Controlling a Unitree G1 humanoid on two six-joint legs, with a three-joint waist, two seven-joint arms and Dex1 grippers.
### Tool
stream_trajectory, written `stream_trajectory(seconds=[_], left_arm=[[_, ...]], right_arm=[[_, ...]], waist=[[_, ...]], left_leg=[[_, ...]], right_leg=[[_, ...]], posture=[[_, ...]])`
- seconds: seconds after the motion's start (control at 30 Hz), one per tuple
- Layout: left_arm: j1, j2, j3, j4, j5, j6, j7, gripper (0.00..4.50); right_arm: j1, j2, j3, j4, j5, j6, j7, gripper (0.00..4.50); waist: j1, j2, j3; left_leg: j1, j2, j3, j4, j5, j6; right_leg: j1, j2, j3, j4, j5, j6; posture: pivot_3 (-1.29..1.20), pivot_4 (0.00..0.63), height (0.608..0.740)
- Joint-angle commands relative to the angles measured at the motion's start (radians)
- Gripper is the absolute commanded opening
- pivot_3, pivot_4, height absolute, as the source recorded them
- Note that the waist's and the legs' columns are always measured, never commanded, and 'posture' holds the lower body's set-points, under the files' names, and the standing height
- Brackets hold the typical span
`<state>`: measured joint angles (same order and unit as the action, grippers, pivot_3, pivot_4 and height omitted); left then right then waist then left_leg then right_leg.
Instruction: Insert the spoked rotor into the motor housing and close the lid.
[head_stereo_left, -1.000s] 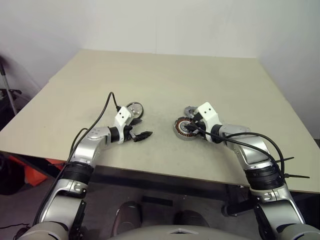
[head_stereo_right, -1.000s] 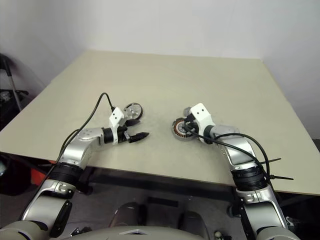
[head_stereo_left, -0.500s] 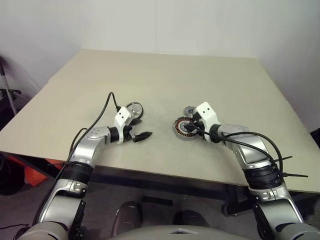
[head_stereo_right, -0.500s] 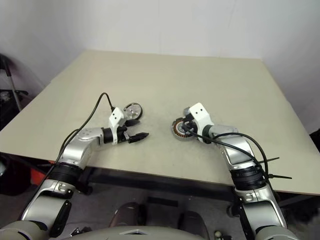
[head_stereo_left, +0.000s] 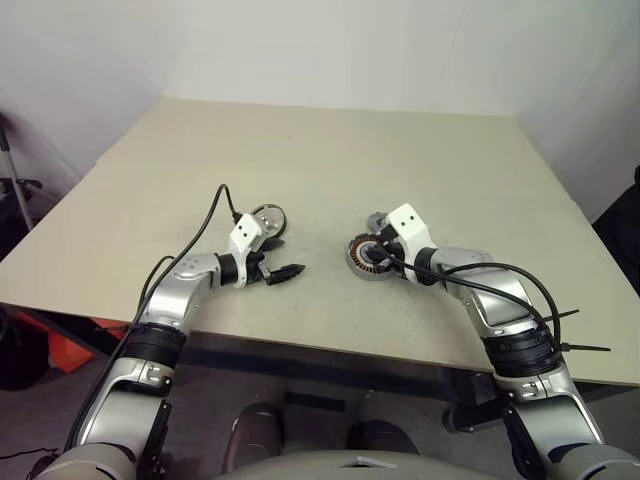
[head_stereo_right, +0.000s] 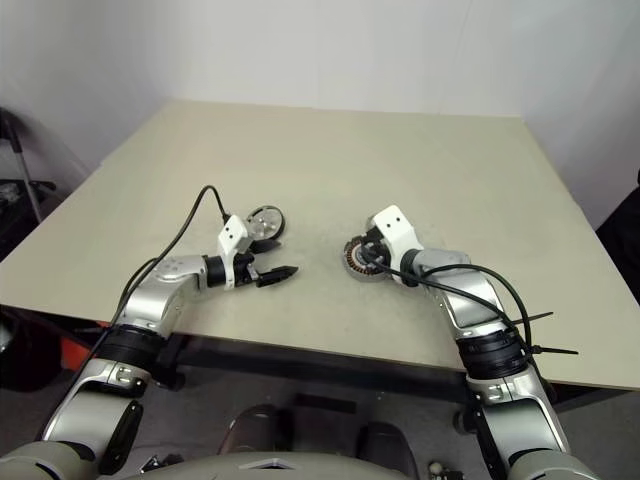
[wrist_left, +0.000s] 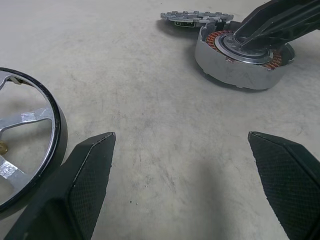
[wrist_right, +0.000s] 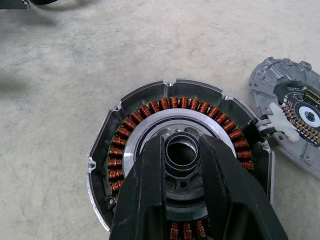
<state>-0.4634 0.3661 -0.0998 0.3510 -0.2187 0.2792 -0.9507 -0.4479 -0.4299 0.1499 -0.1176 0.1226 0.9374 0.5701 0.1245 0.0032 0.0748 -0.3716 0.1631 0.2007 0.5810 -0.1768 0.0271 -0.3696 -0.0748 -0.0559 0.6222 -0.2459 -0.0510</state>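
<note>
On beige table (head_stereo_left: 330, 150): motor housing (head_stereo_left: 368, 257), lid (head_stereo_left: 270, 221).

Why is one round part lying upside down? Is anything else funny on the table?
The spoked rotor lies left of the left pincer. The right pincer grips the hub of the motor housing. The lid lies flat beside it with its inside up. Nothing looks broken or spilled.

Beige table (head_stereo_left: 330, 150) (matte, lightly speckled) against a white wall (head_stereo_left: 330, 45)
</note>
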Motion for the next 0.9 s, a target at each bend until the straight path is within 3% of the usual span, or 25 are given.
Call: stream_trajectory(seconds=[0.03,0.07,0.3,0.6,0.7,0.9], left_arm=[[-0.019,0.008,0.009,-0.011,-0.003,-0.015,-0.002,4.5],[-0.02,0.008,0.009,-0.011,-0.003,-0.015,-0.002,4.5],[-0.019,0.009,0.009,-0.014,-0.002,-0.014,-0.001,4.5],[-0.017,0.009,0.008,-0.015,0.0,-0.014,0.0,4.5],[-0.016,0.009,0.007,-0.017,0.0,-0.013,-0.002,4.5],[-0.012,0.01,0.004,-0.02,0.0,-0.013,-0.006,4.5]], right_arm=[[-0.02,-0.009,-0.009,-0.006,0.011,-0.009,0.002,0.55],[-0.019,-0.011,-0.01,-0.008,0.012,-0.009,0.004,0.55],[-0.011,-0.024,0.0,-0.035,0.008,-0.018,0.007,2.95],[-0.036,-0.001,-0.037,-0.041,0.048,-0.012,-0.004,2.95],[-0.041,0.007,-0.045,-0.023,0.053,-0.02,-0.017,2.37],[-0.042,0.012,-0.045,-0.02,0.052,-0.025,-0.025,0.22]], waist=[[0.0,0.0,0.0],[0.0,0.0,0.0],[0.0,0.0,0.0],[0.0,0.0,0.0],[0.0,0.0,0.0],[0.0,0.0,0.0]], left_leg=[[0.0,0.0,0.0,0.0,0.0,0.0],[0.0,0.0,0.0,0.0,0.0,0.0],[0.0,0.0,0.0,0.0,0.0,0.0],[0.0,0.0,0.0,0.0,0.0,0.0],[0.0,0.0,0.0,0.0,0.0,0.0],[0.0,0.0,0.0,0.0,0.0,0.0]], right_leg=[[0.0,0.0,0.0,0.0,0.0,0.0],[0.0,0.0,0.0,0.0,0.0,0.0],[0.0,0.0,0.0,0.0,0.0,0.0],[0.0,0.0,0.0,0.0,0.0,0.0],[0.0,0.0,0.0,0.0,0.0,0.0],[-0.001,0.0,0.0,0.0,0.0,0.0]], posture=[[0.0,0.0,0.74],[0.0,0.0,0.74],[0.0,0.0,0.74],[0.0,0.0,0.74],[0.0,0.0,0.74],[0.0,0.0,0.74]])
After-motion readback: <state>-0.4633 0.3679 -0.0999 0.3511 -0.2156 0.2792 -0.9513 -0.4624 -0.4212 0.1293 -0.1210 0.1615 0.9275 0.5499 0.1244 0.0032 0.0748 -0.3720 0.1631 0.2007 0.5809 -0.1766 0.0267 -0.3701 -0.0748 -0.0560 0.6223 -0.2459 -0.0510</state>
